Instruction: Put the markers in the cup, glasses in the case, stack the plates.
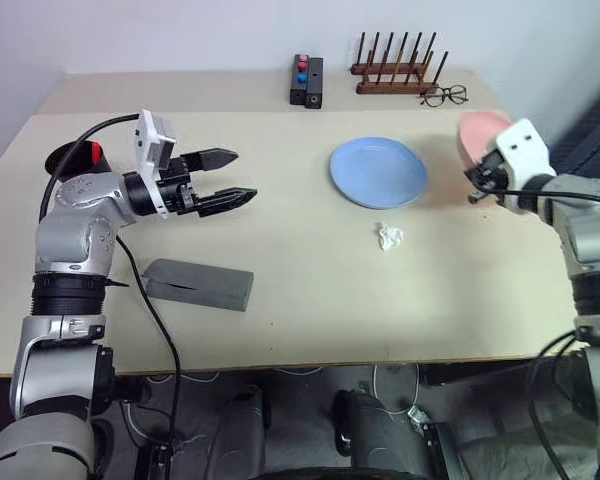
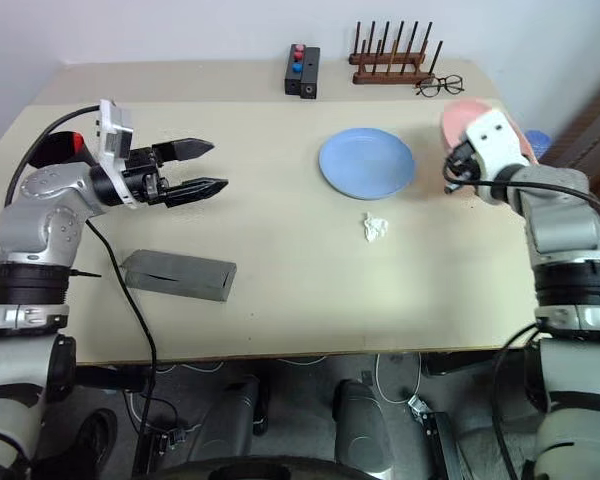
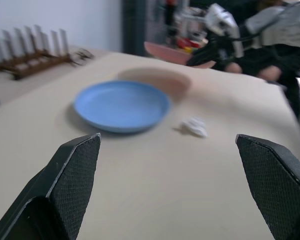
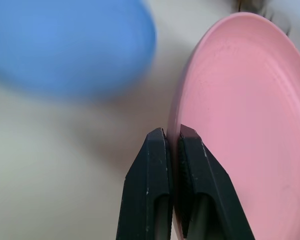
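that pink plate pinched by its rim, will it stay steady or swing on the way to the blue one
Probably stiff: the pink plate keeps its shape while held off the table. Pinched only at its edge by the right end effector, it may pivot or slip, since its surface looks smooth. Likely light: a narrow pinch lifts it.

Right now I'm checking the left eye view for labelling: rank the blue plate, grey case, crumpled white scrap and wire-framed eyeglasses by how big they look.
1. Blue plate and grey case: they look close in size, and the case lies nearer the camera, so their order is unsure.
2. Wire-framed eyeglasses.
3. Crumpled white scrap.
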You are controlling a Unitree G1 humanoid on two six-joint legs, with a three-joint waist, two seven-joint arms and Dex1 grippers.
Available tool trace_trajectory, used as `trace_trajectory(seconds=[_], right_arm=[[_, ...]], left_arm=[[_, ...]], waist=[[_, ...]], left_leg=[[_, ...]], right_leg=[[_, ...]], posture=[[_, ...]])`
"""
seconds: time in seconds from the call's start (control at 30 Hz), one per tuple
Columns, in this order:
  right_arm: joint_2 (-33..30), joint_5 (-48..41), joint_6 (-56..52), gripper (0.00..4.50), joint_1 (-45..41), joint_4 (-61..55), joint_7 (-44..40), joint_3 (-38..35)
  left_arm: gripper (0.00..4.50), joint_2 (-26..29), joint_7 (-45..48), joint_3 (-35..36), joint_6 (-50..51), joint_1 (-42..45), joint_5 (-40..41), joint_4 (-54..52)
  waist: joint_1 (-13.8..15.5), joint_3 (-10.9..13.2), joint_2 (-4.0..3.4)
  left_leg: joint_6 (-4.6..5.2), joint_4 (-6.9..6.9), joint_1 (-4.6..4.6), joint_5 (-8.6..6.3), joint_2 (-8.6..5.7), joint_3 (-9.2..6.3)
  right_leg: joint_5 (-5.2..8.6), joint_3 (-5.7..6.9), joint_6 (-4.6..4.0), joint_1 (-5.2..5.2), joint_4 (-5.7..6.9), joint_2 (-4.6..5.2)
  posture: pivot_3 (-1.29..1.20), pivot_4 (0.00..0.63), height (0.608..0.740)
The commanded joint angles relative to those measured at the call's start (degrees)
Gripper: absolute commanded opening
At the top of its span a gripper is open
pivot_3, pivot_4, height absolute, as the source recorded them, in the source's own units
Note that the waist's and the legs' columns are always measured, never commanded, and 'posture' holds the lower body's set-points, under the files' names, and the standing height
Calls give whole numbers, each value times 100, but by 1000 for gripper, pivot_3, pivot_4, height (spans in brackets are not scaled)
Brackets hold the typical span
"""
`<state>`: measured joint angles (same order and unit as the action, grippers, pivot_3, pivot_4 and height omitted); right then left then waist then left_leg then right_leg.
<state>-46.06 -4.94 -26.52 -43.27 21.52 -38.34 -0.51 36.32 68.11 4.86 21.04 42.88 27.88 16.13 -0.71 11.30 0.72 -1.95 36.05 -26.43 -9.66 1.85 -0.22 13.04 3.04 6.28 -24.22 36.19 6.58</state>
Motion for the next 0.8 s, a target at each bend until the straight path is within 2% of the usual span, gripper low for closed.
trace_trajectory(seconds=[0.03, 0.17, 0.27, 0.53, 0.63, 0.73, 0.8], right_arm=[[362, 22, 459, 29, -348, -108, -30, 97], [1087, 259, 852, 29, -798, 373, -94, 560], [1363, 418, 1072, 29, -850, 659, -180, 788], [1606, 798, 1500, 29, -878, 1180, -257, 1115], [1622, 653, 1401, 29, -863, 1182, -625, 1094], [1708, 507, 1276, 1018, -971, 1198, -614, 896], [1758, 403, 1164, 1963, -1025, 1140, -523, 733]], left_arm=[[4500, -13, -499, 290, -38, -132, -9, -435], [4500, -151, -1069, 464, 67, -402, 59, -810], [4500, -171, -1334, 572, 241, -655, 150, -1154], [4500, -62, -1417, 698, 901, -1322, 607, -2004], [4500, -24, -1450, 721, 1069, -1363, 716, -2076], [4500, -18, -1415, 668, 1112, -1298, 765, -2072], [4500, -18, -1355, 628, 1126, -1242, 806, -2038]], waist=[[-7, 0, 0], [-34, 1, -2], [6, 1, -2], [-4, 1, -2], [-15, 2, -3], [-12, 2, -3], [-10, 2, -3]], left_leg=[[0, -2, 0, 0, 0, 0], [-1, -4, 3, 1, 0, 0], [-2, -3, 1, 1, 0, -1], [-4, -2, -1, 2, -2, -2], [-4, -6, 3, 2, -1, -2], [-4, -6, 4, 2, -1, -2], [-4, -5, 3, 2, -1, -2]], right_leg=[[0, 0, 0, 0, -1, 0], [-1, 0, 1, -1, 4, -1], [0, 0, 1, -1, 4, -2], [0, 0, -1, 2, 0, -1], [0, 0, -1, 1, 1, -2], [0, -1, -1, 1, 2, -3], [0, 0, -1, 1, 2, -3]], posture=[[0, 150, 740], [0, 150, 740], [0, 150, 740], [0, 150, 740], [0, 150, 740], [0, 150, 740], [0, 150, 740]])
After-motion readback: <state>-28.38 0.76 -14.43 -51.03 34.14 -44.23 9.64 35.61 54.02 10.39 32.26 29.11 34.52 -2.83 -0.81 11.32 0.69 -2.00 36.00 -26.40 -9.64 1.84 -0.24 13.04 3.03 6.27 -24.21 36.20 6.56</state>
